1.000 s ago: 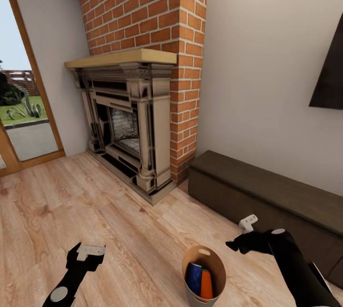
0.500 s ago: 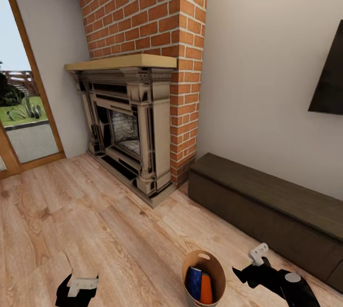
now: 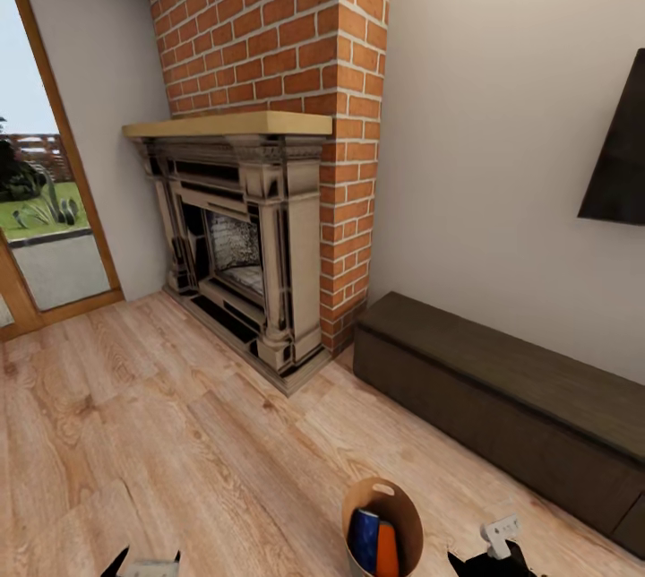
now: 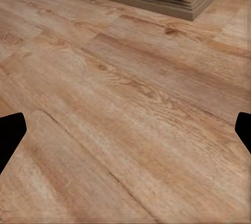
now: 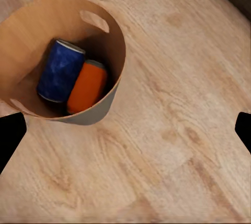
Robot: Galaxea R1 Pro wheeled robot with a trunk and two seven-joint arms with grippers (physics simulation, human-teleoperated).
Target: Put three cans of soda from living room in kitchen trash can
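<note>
Here is the living room: red brick chimney [image 3: 278, 21], fireplace [image 3: 237, 236] beneath it, and a dark low bench [image 3: 502, 398] along the wall. On the wooden floor [image 3: 179, 443] at the head view's lower edge stands the trash pail [image 3: 383, 525], upright, mouth open to the ceiling, handle slot near its rim on the far side.

The relation that matters: the pail sits just beside the right gripper [image 3: 497, 550], toward the robot's middle, while the left gripper [image 3: 143, 564] is well apart on the other side. The right arm is clearly the nearer one. From the right wrist view the pail [image 5: 112, 41] lies ahead of the fingers and off to one side of their line, not between them.

What's inside? A blue soda can [image 5: 60, 70] and an orange soda can [image 5: 88, 86], leaning side by side against the tan inner wall, their long axes tilted, tops pointing up toward the rim. A third can I cannot make out; it may be hidden beneath or not there at all.

The right fingers [image 5: 10, 132] are spread wide and hold nothing. The left fingers [image 4: 11, 132] are spread too, with bare floor between them.

My judgement: the pail has yet to reach the kitchen, and any grasp would go to the right arm, at the rim.
</note>
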